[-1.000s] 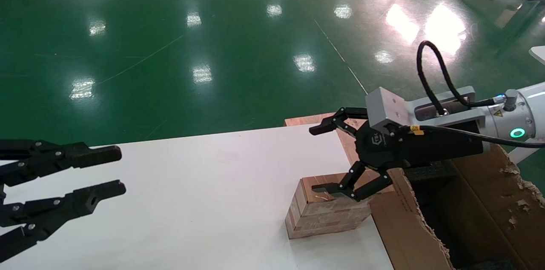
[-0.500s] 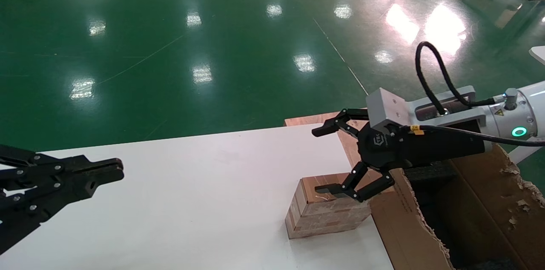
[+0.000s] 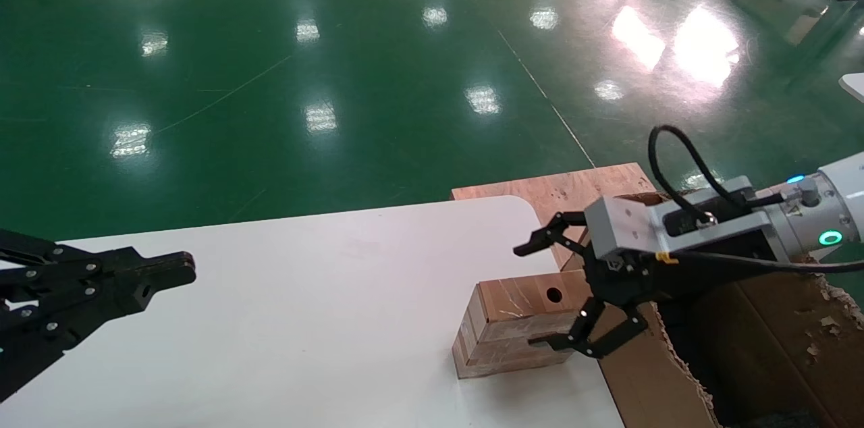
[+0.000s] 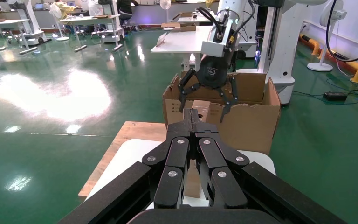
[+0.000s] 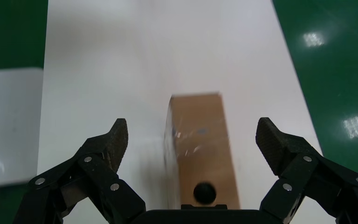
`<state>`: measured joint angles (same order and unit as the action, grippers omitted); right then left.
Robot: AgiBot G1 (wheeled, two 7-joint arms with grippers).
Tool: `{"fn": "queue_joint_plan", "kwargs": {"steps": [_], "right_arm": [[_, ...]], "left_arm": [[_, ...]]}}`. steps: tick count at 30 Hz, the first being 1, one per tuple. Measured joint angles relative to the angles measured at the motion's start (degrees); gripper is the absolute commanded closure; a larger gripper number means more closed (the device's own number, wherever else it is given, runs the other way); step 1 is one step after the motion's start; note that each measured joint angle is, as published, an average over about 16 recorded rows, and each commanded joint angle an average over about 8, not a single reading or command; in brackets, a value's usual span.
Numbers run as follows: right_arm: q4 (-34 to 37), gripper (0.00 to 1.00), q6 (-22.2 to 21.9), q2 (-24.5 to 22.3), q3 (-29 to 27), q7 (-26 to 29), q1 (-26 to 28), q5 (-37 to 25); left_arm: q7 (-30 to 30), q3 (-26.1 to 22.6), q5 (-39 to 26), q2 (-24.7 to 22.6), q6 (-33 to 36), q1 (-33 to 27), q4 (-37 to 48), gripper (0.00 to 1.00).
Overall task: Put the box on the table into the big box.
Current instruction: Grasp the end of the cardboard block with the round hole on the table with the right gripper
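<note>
The small brown box (image 3: pixel 506 337) with a round black hole (image 3: pixel 554 294) in its top face lies on the white table (image 3: pixel 304 320) near its right edge, against the big box (image 3: pixel 641 381). My right gripper (image 3: pixel 532 296) is open and straddles the box's right end, one finger beyond it and one in front of its near side. In the right wrist view the box (image 5: pixel 200 135) lies between the wide-open fingers of the right gripper (image 5: pixel 192 128). My left gripper (image 3: pixel 182 269) is shut and empty over the table's left; the left wrist view shows it (image 4: pixel 195 114) closed.
A flat plywood board (image 3: pixel 574 188) lies behind the table's rounded corner. The big box's ragged torn wall (image 3: pixel 682 374) stands just right of the small box, with black foam inside. Green floor surrounds the table. The carton (image 4: pixel 249 121) also shows in the left wrist view.
My right gripper has dropped lower and nearer, uncovering the box's holed top; its fingers now straddle the box. My left gripper closed from open just now.
</note>
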<state>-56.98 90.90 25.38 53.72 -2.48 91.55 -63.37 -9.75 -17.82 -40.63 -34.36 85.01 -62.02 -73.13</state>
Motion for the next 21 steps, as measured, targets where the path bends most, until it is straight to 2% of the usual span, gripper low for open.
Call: {"fn": "queue_joint_plan", "kwargs": {"steps": [21], "right_arm": [[9.0,0.0,0.1,2.7,12.2,-10.5,7.3,-1.8]], "left_arm": [[0.0,0.0,0.0,0.0,0.0,0.0,0.0,1.0]]}}
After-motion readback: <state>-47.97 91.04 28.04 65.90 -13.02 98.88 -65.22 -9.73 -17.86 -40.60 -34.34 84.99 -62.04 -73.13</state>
